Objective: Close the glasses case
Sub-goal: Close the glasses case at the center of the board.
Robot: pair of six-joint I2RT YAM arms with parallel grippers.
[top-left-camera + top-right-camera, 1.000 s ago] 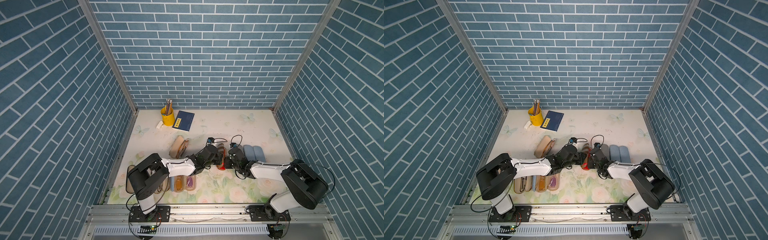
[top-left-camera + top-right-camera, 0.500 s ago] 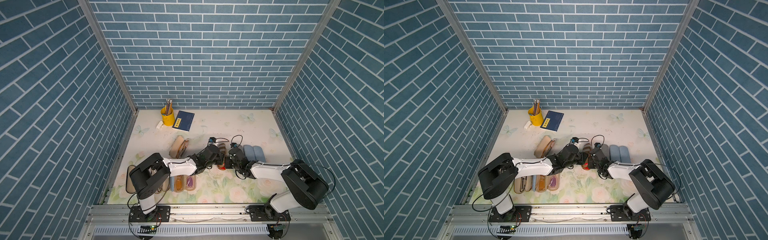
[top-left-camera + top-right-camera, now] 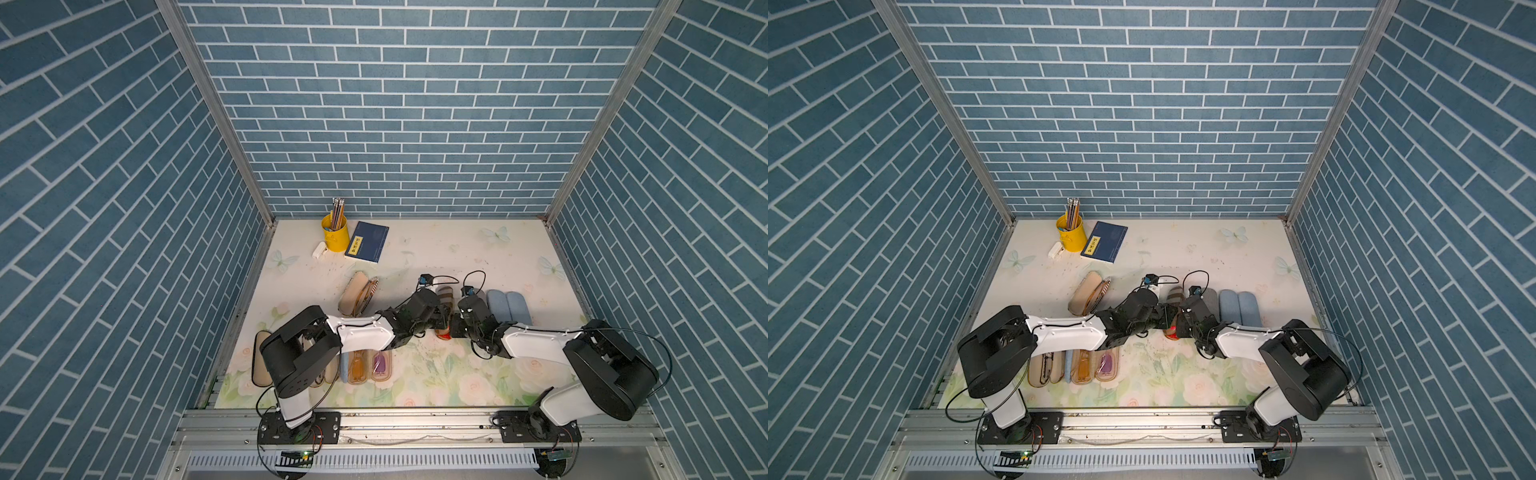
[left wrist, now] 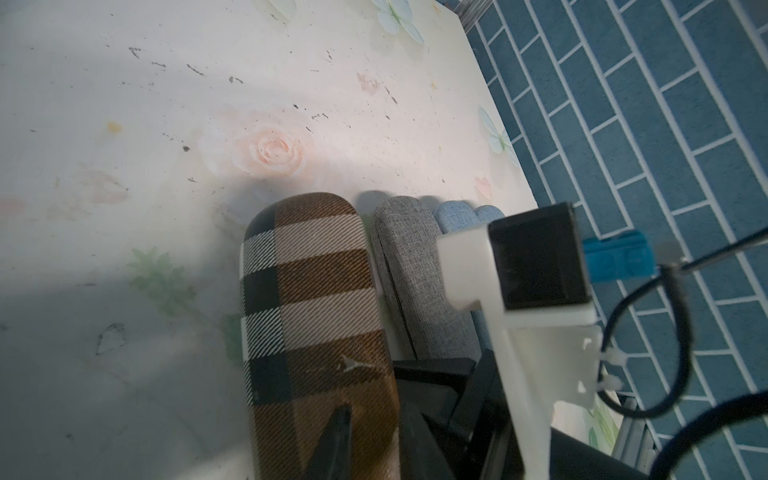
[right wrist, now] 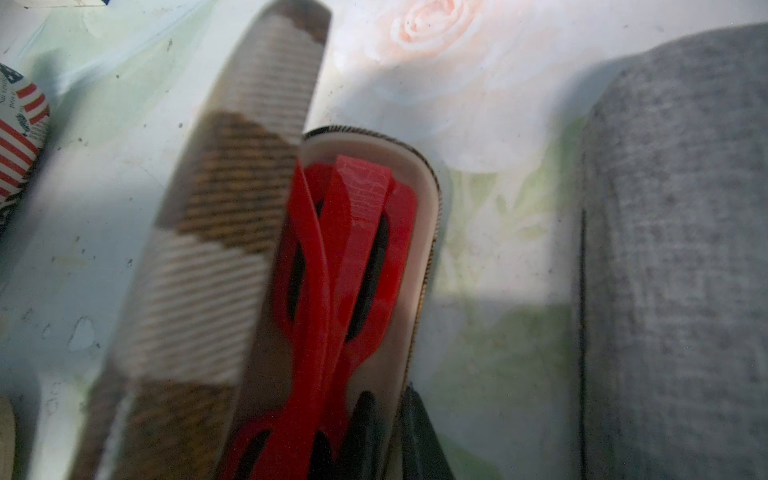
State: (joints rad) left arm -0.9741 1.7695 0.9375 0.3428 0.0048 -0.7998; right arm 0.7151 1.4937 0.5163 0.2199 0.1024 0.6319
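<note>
Right fingers (image 5: 363, 419) first: two dark tips low in the right wrist view, one inside the wall of the case (image 5: 424, 232) and one outside. That's a tight pinch on the base rim. Just beside the inner tip lie the red glasses (image 5: 353, 249), folded in the pale lining.

Over to the left finger (image 4: 336, 436): one black tip lies on the outer plaid face of the lid (image 4: 311, 291) at the bottom edge of the left wrist view. Its partner shows just right of the lid, and the jaws read as nipped close on the lid's edge. The lid stands tilted up off the base, so the case is not shut.

Pulling out, in both top views the case sits at the centre of the frame, long axis towards the back wall. The left gripper (image 3: 442, 316) comes in from the left and the right gripper (image 3: 458, 328) from the right, and they almost meet over it.

Just right of the case lies a closed grey case (image 3: 1210, 301), then two closed blue cases (image 3: 498, 305) side by side. To the left, a tan case (image 3: 353, 293) lies open. Lower left, partly under the left arm, is a row of open cases (image 3: 357, 365) with glasses in them.

Up at the back left of the table (image 3: 457, 245) stand a yellow cup (image 3: 334, 235) of pencils and a blue book (image 3: 368, 247).
</note>
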